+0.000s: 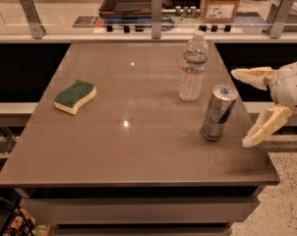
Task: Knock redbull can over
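redbull can: was a slim, tall metal drink can with silver and blue diagonal panels and a silver top with a pull tab.
state: was not yet knocked over.
pose: stood upright on its base, top facing up.
place: stood on the right part of the tabletop, near its right edge.
tool: hung just right of the can at the tabletop's right edge, its two pale fingers spread wide, clear of the can.
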You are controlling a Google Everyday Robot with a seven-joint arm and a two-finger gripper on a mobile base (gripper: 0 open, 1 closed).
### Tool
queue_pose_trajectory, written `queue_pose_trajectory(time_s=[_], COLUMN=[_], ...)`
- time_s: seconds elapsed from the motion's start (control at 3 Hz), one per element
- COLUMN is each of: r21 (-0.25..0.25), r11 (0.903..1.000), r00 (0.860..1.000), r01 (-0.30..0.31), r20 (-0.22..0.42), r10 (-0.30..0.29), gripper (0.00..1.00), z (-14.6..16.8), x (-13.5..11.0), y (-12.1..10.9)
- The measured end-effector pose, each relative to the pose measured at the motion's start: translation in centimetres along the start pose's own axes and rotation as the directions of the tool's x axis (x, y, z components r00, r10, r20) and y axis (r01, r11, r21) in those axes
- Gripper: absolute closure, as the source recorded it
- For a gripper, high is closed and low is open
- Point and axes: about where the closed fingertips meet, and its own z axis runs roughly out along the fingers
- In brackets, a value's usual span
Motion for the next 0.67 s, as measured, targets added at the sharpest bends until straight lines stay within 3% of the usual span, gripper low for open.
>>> queue_pose_trajectory(time_s=[0.67], r21=[-0.042], r11=[0.9977], r00=[0.989], r01=[-0.054], r20=[0.138], r10=[0.059], gripper=[0.00], z=[-0.18], x=[2.01], y=[-1.44])
